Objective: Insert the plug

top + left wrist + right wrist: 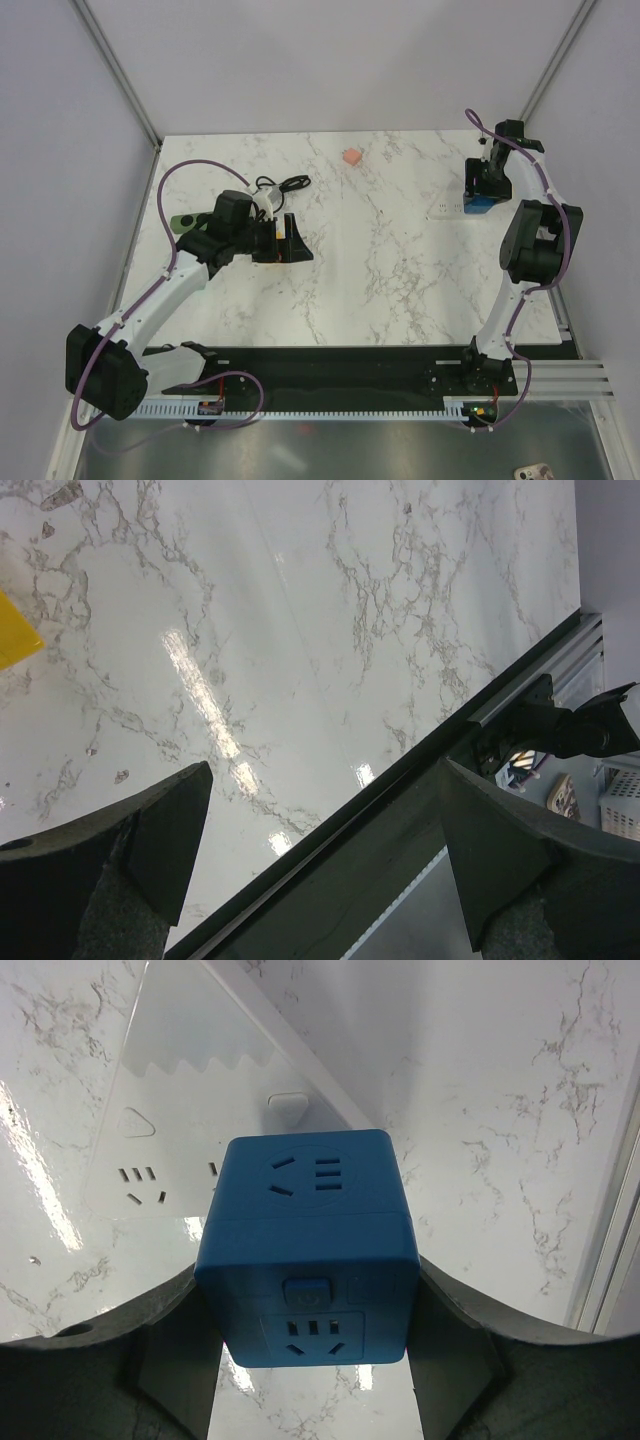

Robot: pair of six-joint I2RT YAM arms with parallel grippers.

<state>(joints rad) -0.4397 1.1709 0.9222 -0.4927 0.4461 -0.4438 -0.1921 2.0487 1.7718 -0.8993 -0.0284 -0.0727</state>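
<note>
Currently the plug (pixel 305 1250), a blue cube with sockets on its faces, is clamped by the right gripper (pixel 310 1345). The jaws are closed to the cube's width and pressed on its two sides. It is held near the far right corner of the counter (pixel 380 270), over the end of a white power strip (pixel 160 1160); contact with the strip cannot be told. Toward the left edge, the left gripper (pixel 325 820) is spread wide, with nothing held or touched and bare marble seen between its fingers. A yellow block (pixel 15 630) is seen nearby.
</note>
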